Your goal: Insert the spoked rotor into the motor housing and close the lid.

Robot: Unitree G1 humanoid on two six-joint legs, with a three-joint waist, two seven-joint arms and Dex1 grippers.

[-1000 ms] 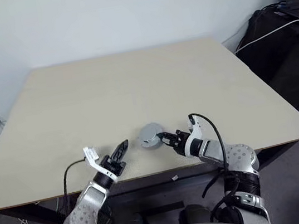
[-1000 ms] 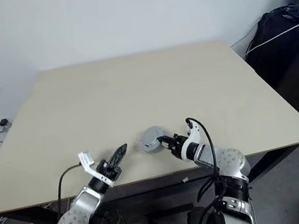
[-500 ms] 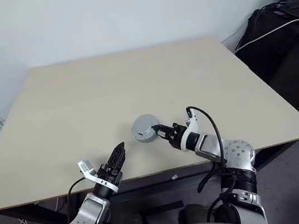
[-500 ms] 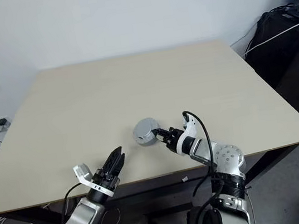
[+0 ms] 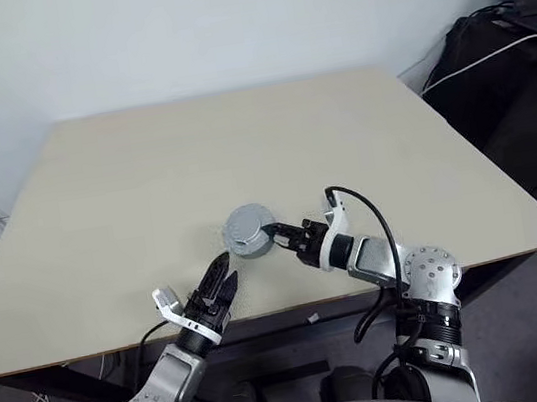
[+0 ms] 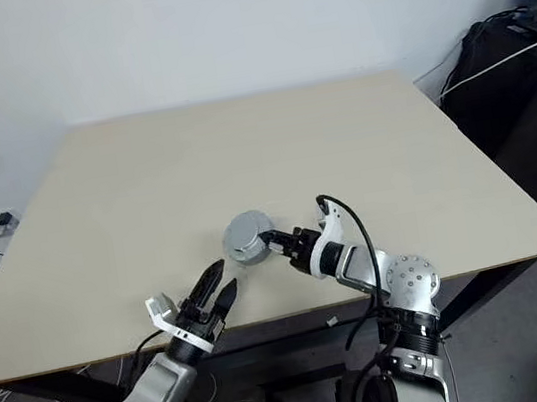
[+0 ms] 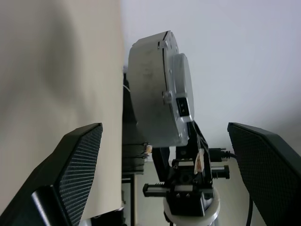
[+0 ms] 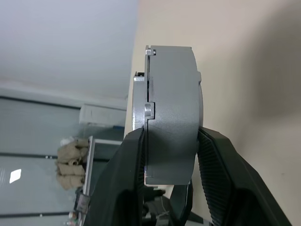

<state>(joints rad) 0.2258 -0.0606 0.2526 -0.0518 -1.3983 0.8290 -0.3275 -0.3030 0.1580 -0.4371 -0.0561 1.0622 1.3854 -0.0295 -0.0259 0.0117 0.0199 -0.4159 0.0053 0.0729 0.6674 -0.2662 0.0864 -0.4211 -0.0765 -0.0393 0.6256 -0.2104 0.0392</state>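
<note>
Looking down from the head views, the right claw (image 5: pixel 276 236) pinches the round grey metal motor housing (image 5: pixel 247 230) by its edge, lifted clear of the pale beige counter (image 5: pixel 240 145); the left claw (image 5: pixel 222 278) waits just below it, fingers spread and empty. My worry: gripped only at the rim, the housing could pivot or slip and drop onto the counter when the left claw takes hold. The left wrist view alone shows a stepped lid face with a small connector. The right wrist view alone shows both pads clamped across the housing's thickness and the seam between its halves.
</note>
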